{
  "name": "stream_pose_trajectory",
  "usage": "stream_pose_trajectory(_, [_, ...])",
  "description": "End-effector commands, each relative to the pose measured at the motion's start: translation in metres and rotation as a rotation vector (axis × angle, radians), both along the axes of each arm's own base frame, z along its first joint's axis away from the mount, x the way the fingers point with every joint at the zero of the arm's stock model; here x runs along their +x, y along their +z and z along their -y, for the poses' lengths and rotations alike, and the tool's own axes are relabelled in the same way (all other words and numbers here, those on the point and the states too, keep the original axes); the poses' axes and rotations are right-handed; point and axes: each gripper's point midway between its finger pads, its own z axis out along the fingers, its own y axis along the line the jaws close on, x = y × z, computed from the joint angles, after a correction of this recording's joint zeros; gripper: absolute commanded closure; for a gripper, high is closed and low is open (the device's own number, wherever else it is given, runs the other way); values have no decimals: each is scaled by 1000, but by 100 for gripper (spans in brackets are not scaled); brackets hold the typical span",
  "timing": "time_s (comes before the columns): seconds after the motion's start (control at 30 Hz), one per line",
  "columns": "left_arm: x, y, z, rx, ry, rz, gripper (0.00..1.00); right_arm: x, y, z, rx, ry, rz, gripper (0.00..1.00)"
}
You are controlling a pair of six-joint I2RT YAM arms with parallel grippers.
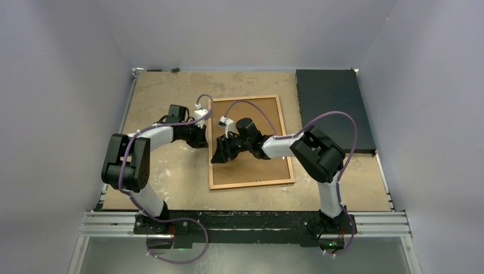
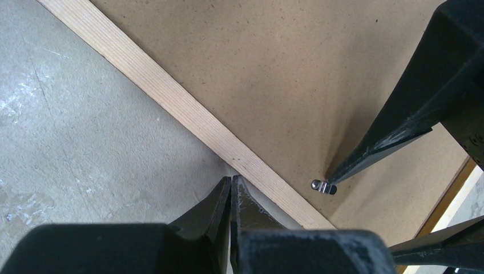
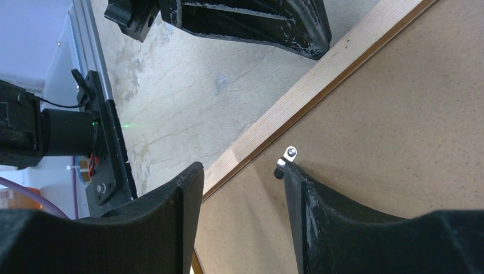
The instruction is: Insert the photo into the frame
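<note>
The left gripper [image 2: 230, 180] sits pinched shut by the frame [image 1: 251, 184]'s grainy wooden rail, while the right gripper [image 3: 241, 166] gapes open, one tip at a small metal clip [image 3: 287, 156].

No text, label, brand, number or sign can be read in any view.

The frame [image 1: 254, 171] lies back-up near the middle of the table [image 1: 165, 91], with a slab [image 1: 331, 105] behind it to the right, in the far right corner. The left gripper [image 2: 230, 181] sits at the frame's left edge, on the table side — the right gripper [image 3: 242, 171] straddles that same edge, one finger against a clip [image 3: 290, 153] on the frame's back.
</note>
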Motion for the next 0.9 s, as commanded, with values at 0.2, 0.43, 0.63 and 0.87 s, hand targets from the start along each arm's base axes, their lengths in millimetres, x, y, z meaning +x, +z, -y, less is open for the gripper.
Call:
stream_pose_trajectory(0.2, [5,5,9,-39,-26,34,100,-7,-3,-6,-8,47,-7,43])
stream_pose_trajectory(0.43, [6,7,10,-45,-25,36,100,-4,-4,-11,4,44,-19,44])
stream_pose_trajectory(0.63, [6,8,11,-43,-28,37,100,-4,-4,-12,7,31,-17,44])
stream_pose_trajectory(0.87, [6,8,11,-41,-29,37,100,-6,-5,-13,22,13,-28,45])
